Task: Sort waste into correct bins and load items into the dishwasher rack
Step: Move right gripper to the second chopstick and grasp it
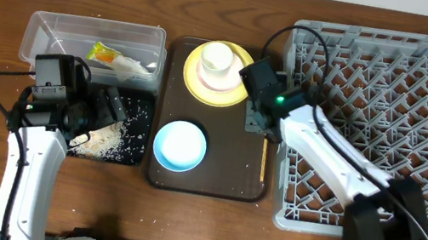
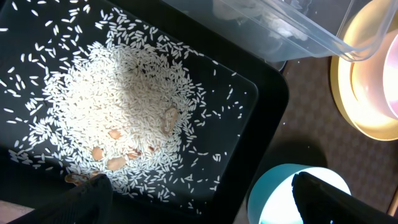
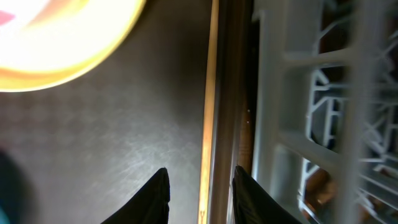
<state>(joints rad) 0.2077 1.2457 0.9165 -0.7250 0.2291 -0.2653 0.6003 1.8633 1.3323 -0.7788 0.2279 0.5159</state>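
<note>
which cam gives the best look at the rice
Left wrist: the rice fills about the left half of the frame, with single grains and brown bits plain on the black tray. Overhead shows it only as a small pale patch next to the left arm. Right wrist shows none of it.

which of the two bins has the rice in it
The shallow black tray: white rice is piled across it. The clear tub behind it holds wrappers instead.
</note>
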